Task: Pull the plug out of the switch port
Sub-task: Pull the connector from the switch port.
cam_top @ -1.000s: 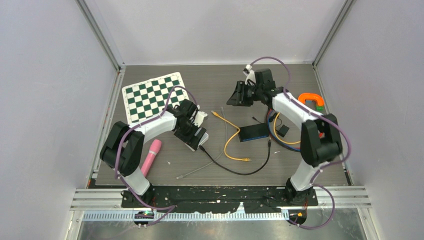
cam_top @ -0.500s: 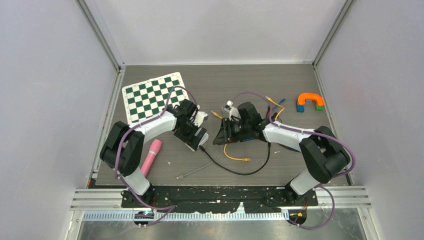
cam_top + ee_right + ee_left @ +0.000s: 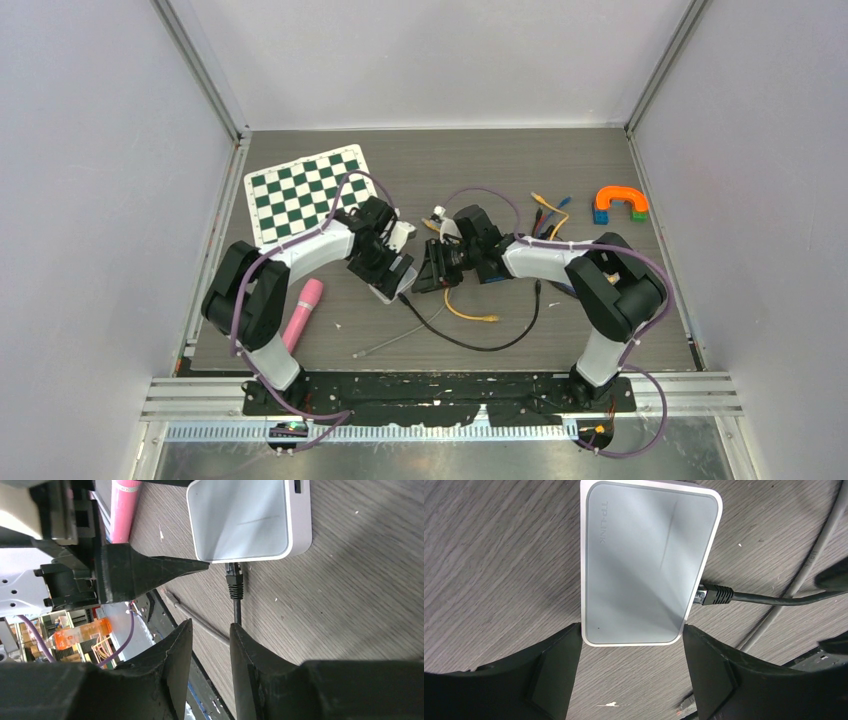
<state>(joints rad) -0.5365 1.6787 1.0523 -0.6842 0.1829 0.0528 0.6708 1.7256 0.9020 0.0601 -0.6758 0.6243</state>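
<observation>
The white switch [image 3: 649, 560] lies flat on the wooden table, and my left gripper [image 3: 631, 630] is shut on its near end, one finger against each long side. A black plug [image 3: 714, 595] sits in the port on the switch's right side. From it a black cable [image 3: 470, 340] trails across the table. My right gripper [image 3: 210, 625] stands open by a narrow gap just short of the plug [image 3: 234, 582]. The cable passes behind the tip of one of its fingers [image 3: 240, 645], not between the two. In the top view my right gripper [image 3: 425, 275] is next to the switch [image 3: 392, 285].
A pink cylinder [image 3: 303, 310] lies left of the switch, with a chessboard mat [image 3: 305, 190] behind it. A yellow cable [image 3: 465, 300] and a grey cable [image 3: 400, 340] lie near the black one. A dark box [image 3: 515, 268] sits under my right arm. An orange arch [image 3: 620, 203] stands at the back right.
My right arm has swung from the back of the table forward and left to the switch's plug side, and its jaws have narrowed. The left arm and switch have stayed put.
</observation>
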